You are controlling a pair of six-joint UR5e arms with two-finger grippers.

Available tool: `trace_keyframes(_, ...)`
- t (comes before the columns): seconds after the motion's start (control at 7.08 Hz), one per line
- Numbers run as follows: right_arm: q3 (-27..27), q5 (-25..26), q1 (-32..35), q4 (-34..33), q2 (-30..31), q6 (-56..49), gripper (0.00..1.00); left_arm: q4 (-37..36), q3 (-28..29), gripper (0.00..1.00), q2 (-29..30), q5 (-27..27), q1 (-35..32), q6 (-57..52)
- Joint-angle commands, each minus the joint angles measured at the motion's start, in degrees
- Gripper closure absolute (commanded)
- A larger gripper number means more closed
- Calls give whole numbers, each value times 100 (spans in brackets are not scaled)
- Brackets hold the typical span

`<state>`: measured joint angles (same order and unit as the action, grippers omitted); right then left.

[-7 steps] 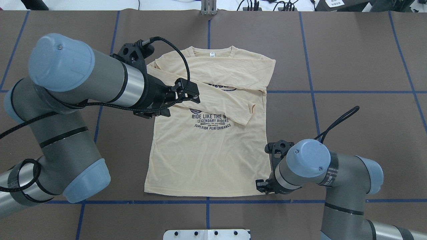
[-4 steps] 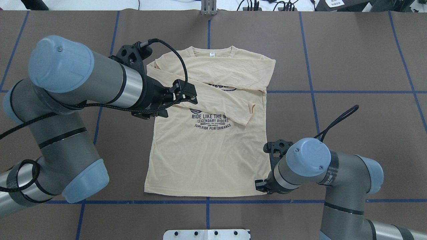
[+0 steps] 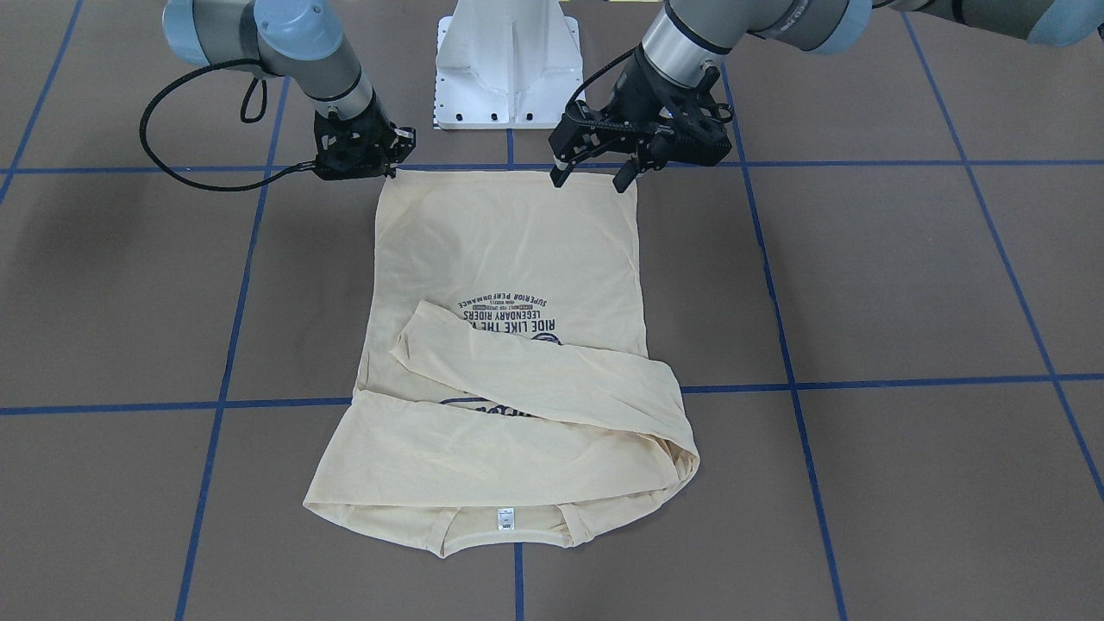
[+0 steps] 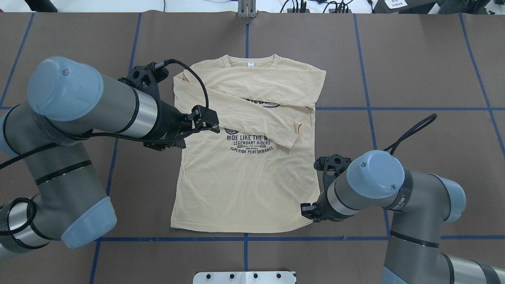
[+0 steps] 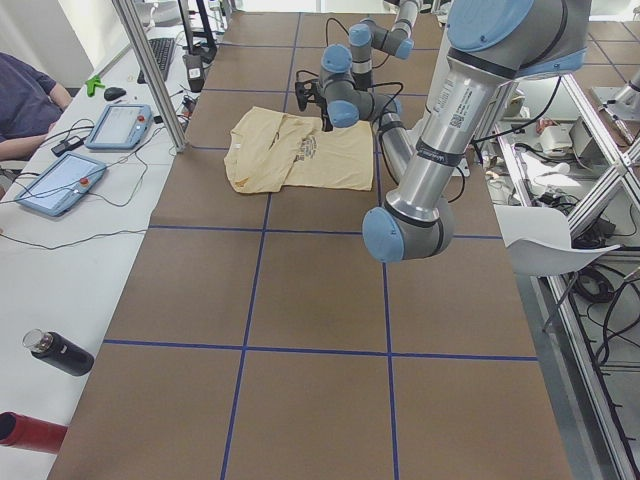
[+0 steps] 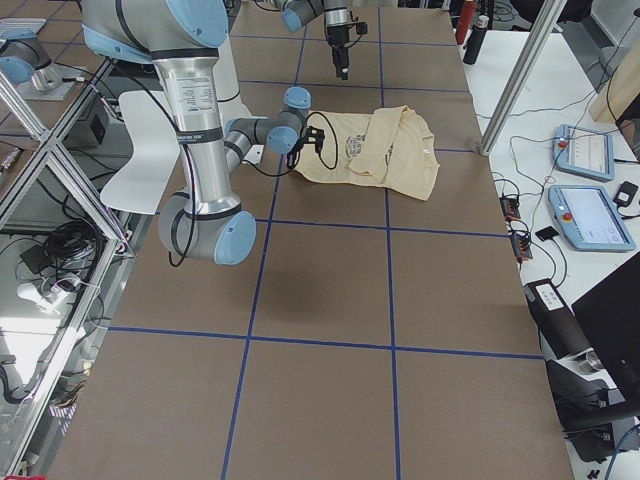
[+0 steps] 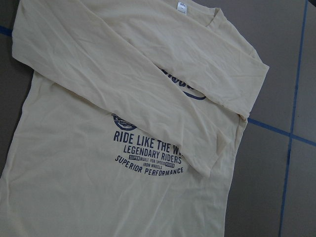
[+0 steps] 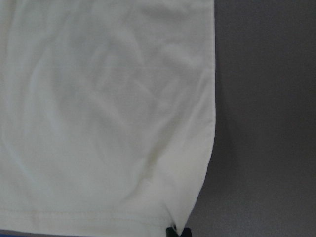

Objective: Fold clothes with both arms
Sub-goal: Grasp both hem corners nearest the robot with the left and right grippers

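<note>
Spread wide at the left gripper (image 3: 589, 179), nothing between the fingers; raised in the air above the half of the T-shirt (image 4: 240, 185) on the robot's left, though how far along the shirt cannot be told, since the two fixed views disagree. Drawn together at the right gripper (image 4: 309, 212), pinched on the hem corner on the robot's right, low by the table (image 4: 414, 79), with that corner curled slightly up toward the fingertips (image 8: 171, 230) that show black at the bottom of the right wrist view. Lying flat and front up in the middle of the table, long axis running from the near edge, where the robot stands, to the far edge: hem toward the white pedestal base (image 4: 244, 277), collar and small white neck label (image 4: 250, 64) toward the far edge. Both sleeves folded in over the chest, one straight across under the collar, the other slanting over it and over part of the navy print, cuff ending close to the side edge on the robot's right. Hem just short of the blue tape line (image 4: 158, 239) crossing near the robot. Side edges nearly straight, with slight ripples. Brown surface running wide from both sides of the shirt toward the table's ends, and from the collar toward the far edge. Beyond the far edge, in the left side view, a pale bench with tablets (image 5: 123, 125), a seated person's sleeve (image 5: 25, 95) and a black bottle (image 5: 58, 353).
</note>
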<state>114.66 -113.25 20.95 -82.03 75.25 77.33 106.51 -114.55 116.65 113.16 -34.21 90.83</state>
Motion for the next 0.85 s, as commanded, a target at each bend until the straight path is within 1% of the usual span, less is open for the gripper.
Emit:
trace_keyframes(0.0, 56, -4, 84, 3, -10, 63, 100, -234, -94, 0, -589, -571, 770, 39)
trace_keyframes(0.14, 57, -22, 155, 3, -10, 63, 100, -584, -51, 0, -625, -924, 1210, 179)
trace_keyframes(0.42, 144, -31, 234, 3, -2, 63, 100, -1042, -33, 1, -661, -989, 1669, 460)
trace_keyframes(0.71, 188, -40, 296, 3, -10, 63, 100, -1097, 124, 4, -696, -1024, 1742, 462)
